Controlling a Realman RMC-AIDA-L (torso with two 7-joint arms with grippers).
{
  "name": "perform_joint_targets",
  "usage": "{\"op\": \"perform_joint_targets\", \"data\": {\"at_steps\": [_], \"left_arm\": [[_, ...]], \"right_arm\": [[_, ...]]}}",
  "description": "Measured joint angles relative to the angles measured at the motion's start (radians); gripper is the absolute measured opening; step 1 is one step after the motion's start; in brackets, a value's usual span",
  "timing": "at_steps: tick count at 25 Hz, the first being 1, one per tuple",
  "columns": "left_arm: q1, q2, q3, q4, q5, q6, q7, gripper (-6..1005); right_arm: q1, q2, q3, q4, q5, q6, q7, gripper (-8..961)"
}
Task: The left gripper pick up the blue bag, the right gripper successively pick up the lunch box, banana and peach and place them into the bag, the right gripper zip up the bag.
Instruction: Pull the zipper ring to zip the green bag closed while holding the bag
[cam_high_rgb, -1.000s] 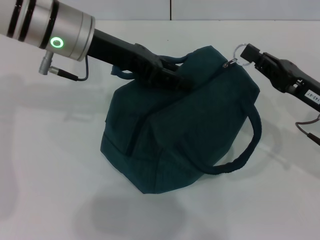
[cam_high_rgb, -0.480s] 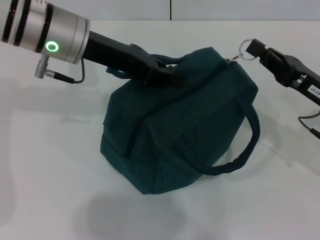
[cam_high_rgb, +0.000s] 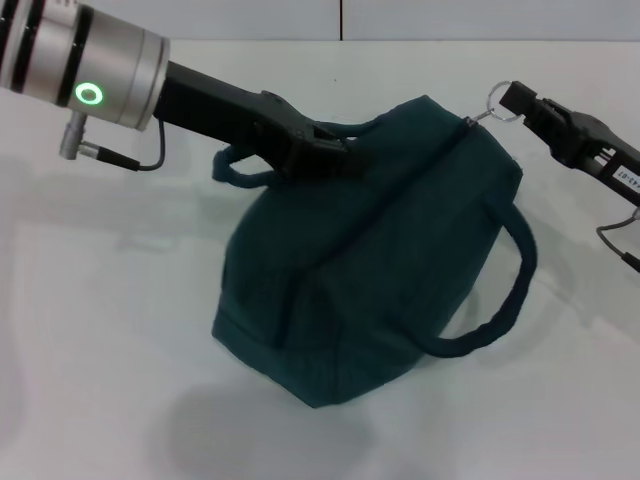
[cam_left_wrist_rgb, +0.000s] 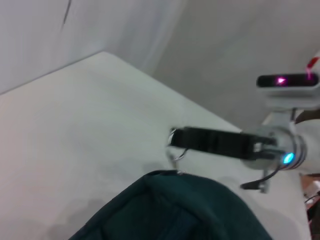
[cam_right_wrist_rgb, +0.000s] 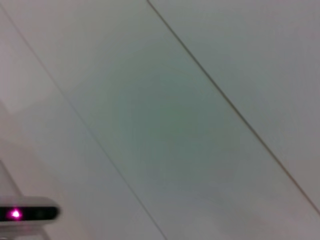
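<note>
The right gripper (cam_high_rgb: 512, 102) is pinching the zip ring (cam_high_rgb: 498, 100) at the bag (cam_high_rgb: 380, 260) end — zipping nearly done — while the left gripper (cam_high_rgb: 335, 150) is clamping its fabric beside the zip; next, letting go.

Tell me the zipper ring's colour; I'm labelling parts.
Silver metal zipper ring, clearest in the head view.

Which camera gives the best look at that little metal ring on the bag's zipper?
The head view: the ring shows clearly, pinched by the right gripper at the bag's end. The left wrist view shows it fainter; the right wrist view misses it.
</note>
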Motion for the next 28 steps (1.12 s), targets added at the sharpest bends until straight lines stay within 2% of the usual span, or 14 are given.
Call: {"op": "perform_joint_targets", "data": {"at_steps": [6, 16, 23, 28], "left_arm": [[0.004, 0.009, 0.000, 0.003, -0.022, 0.015, 0.000, 70], [0.003, 0.008, -0.018, -0.002, -0.032, 0.025, 0.005, 44], [0.014, 0.032, -0.020, -0.007, -0.133, 0.035, 0.013, 53], [0.025, 0.034, -0.021, -0.007, -0.143, 0.033, 0.013, 69]], "right_arm": [[0.007, 0.000, -0.009, 0.000, -0.006, 0.065, 0.000, 108], [0.011, 0.000, -0.037, -0.010, -0.009, 0.103, -0.007, 111], [0.011, 0.001, -0.052, -0.007, -0.010, 0.171, -0.022, 113], [0.011, 0.004, -0.054, -0.008, -0.021, 0.172, -0.026, 114]]}}
